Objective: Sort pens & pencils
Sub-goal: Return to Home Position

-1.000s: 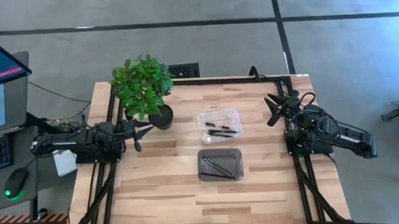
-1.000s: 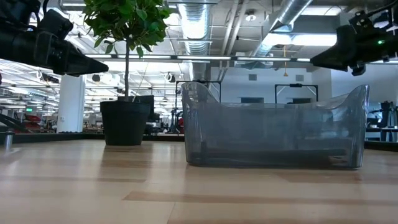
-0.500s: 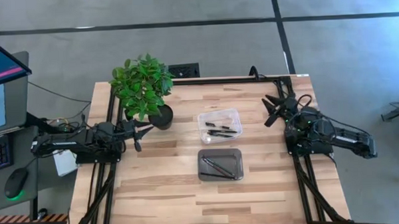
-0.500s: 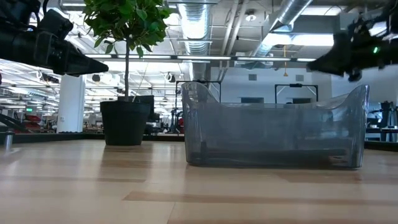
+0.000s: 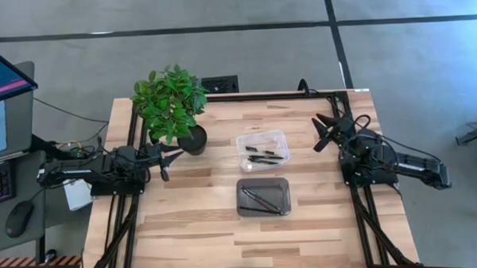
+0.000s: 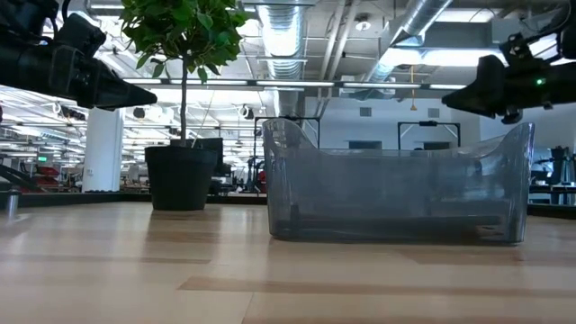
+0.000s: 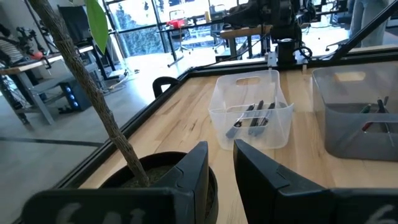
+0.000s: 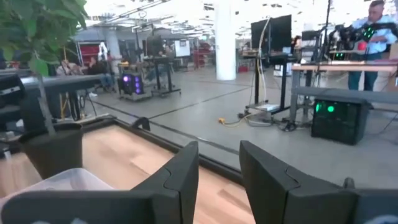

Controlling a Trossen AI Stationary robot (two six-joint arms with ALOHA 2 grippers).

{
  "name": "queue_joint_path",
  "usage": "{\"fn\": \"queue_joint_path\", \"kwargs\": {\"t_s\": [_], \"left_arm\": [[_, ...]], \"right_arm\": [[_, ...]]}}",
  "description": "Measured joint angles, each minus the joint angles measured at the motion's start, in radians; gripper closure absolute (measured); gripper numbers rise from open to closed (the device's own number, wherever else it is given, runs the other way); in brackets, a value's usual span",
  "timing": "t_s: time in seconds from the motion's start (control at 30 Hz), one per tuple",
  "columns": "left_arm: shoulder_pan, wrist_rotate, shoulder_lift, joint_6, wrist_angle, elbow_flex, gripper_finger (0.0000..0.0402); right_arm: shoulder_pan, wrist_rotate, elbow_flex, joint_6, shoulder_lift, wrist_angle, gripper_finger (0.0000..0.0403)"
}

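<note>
Several short black pens [image 5: 264, 154] lie on the floor of a clear bin [image 5: 244, 143] at mid table, also seen in the left wrist view as pens [image 7: 254, 119]. Longer thin pencils [image 5: 261, 201] lie in a grey tray [image 5: 242, 186] nearer the near edge. My left gripper [image 5: 171, 161] hovers open at the table's left side beside the plant pot, its fingers [image 7: 193, 167] apart. My right gripper [image 5: 318, 135] hovers open at the right side, above the table and right of the clear bin. Both hold nothing.
A potted plant [image 5: 171, 103] stands at the far left of the table, its pot [image 5: 194, 139] just right of my left gripper. Bare wood lies near the near edge. In the low view the grey tray [image 6: 396, 193] fills the middle. A person stands in the room beyond [image 8: 375, 12].
My right gripper has shifted a little toward the table's left, toward the clear bin, staying open. The left arm and the pens and pencils have kept still.
</note>
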Motion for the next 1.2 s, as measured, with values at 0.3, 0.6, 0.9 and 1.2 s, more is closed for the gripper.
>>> {"fn": "queue_joint_path", "kwargs": {"t_s": [0.3, 0.6, 0.9, 1.2], "left_arm": [[0.0, 0.0, 0.0, 0.0, 0.0, 0.0, 0.0333], [0.0, 0.0, 0.0, 0.0, 0.0, 0.0, 0.0333], [0.0, 0.0, 0.0, 0.0, 0.0, 0.0, 0.0333], [0.0, 0.0, 0.0, 0.0, 0.0, 0.0, 0.0333]], "right_arm": [[0.0, -0.001, 0.0, 0.03, 0.005, -0.001, 0.0266], [0.0, -0.001, 0.0, 0.031, 0.005, -0.002, 0.0266], [0.0, -0.001, 0.001, 0.031, 0.005, -0.003, 0.0265], [0.0, -0.001, 0.001, 0.031, 0.005, -0.003, 0.0264]]}}
